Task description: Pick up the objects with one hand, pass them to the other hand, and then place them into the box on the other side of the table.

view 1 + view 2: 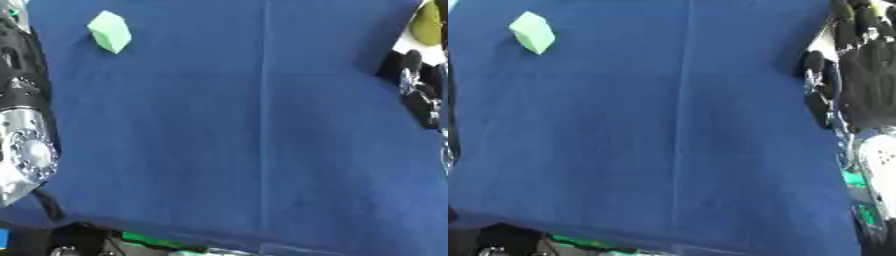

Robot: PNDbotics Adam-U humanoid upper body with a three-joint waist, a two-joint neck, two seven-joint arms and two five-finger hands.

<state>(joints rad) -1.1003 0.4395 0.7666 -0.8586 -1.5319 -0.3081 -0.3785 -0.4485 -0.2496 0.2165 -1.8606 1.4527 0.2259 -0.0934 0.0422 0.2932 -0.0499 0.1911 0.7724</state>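
A light green block [109, 31] lies on the blue cloth [227, 125] at the far left, tilted on a corner, with nothing touching it. My right hand [874, 80] stands at the table's right edge, fingers up and relaxed, thumb [815, 92] toward the cloth, holding nothing. My left arm's silver joint [26, 150] shows at the left edge, with a black part [16, 65] rising above it below and beside the block. That part is cut off by the frame.
A yellow-green rounded thing [429, 22] lies on a white surface at the far right corner. A seam [262, 125] runs down the middle of the cloth. Dark gear and a green strip [153, 241] sit below the table's front edge.
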